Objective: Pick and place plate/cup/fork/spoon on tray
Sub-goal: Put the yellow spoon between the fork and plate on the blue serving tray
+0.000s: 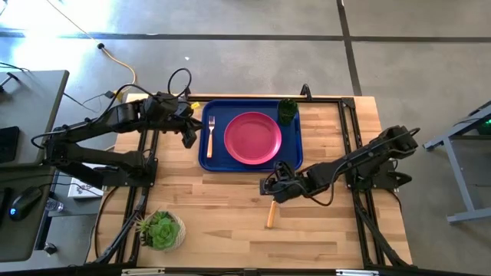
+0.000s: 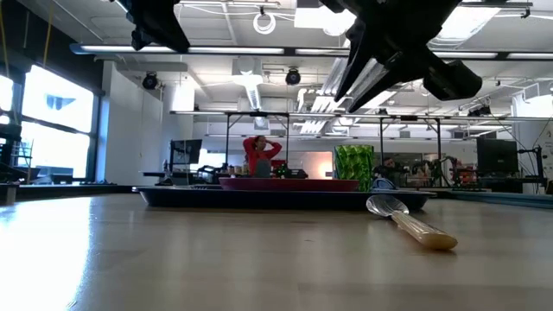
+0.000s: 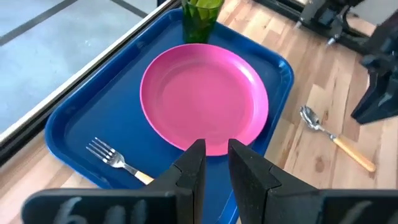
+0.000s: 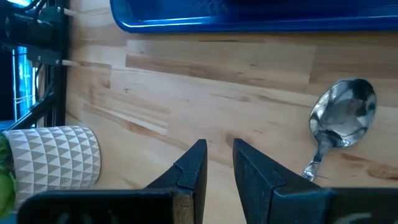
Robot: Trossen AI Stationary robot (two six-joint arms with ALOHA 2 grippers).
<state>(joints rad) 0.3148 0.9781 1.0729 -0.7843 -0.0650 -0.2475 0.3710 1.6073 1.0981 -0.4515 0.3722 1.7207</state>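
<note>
The dark-blue tray (image 1: 294, 157) lies at the table's far middle. On it are the pink-red plate (image 1: 252, 138), the fork (image 1: 209, 132) to the plate's left, and the green cup (image 1: 288, 111) at the far right corner. The spoon (image 1: 271, 213) lies on the wood near the tray's front edge, its bowl (image 4: 344, 112) toward the tray. My right gripper (image 1: 268, 186) hovers above the spoon's bowl end, slightly open and empty. My left gripper (image 1: 188, 132) hovers by the tray's left edge, slightly open and empty, with only a narrow slit between its fingers (image 3: 216, 165).
A succulent in a white patterned pot (image 1: 161, 230) stands at the near left; it also shows in the right wrist view (image 4: 53, 155). Bare wood lies between the tray and the near edge. A person (image 2: 259, 155) is far off in the room behind.
</note>
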